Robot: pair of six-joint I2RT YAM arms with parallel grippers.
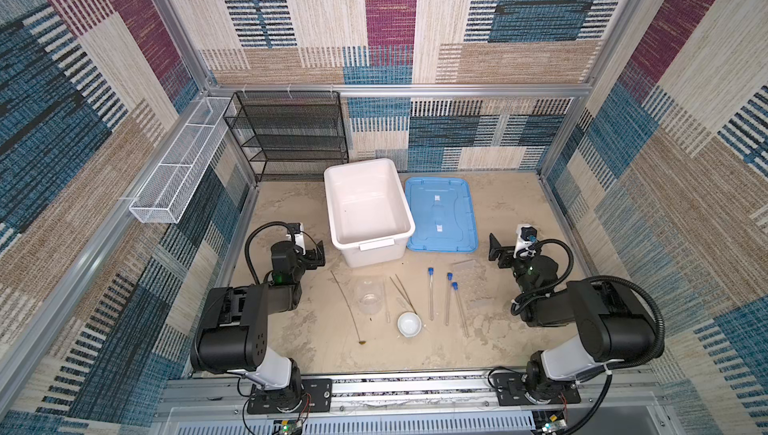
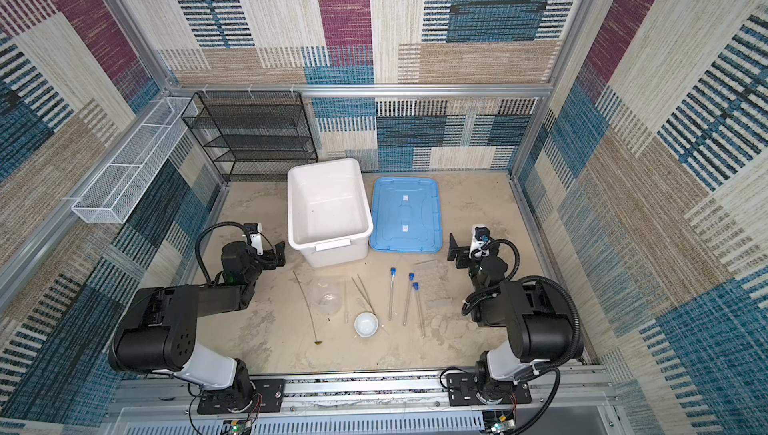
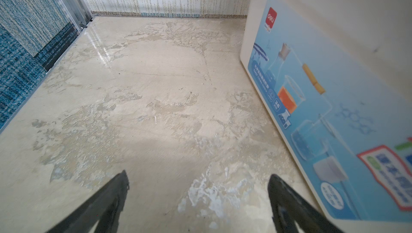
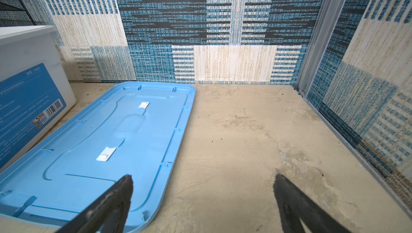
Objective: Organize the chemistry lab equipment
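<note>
Chemistry lab equipment lay in a loose row on the desk in a top view: rod, beaker, dropper, tweezers, dish and three test tubes. All sat just before the open white box, its lid flat beside it, probably ready for packing. The left gripper and right gripper flanked them.

Left wrist: jaws wide apart, empty, near a box label bearing a red "deli" logo.

Right wrist: jaws wide, empty; the barcode label seemed to read YX437.

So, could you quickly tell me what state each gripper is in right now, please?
Left gripper: jaws open, holding nothing.
Right gripper: jaws open, holding nothing.
</note>
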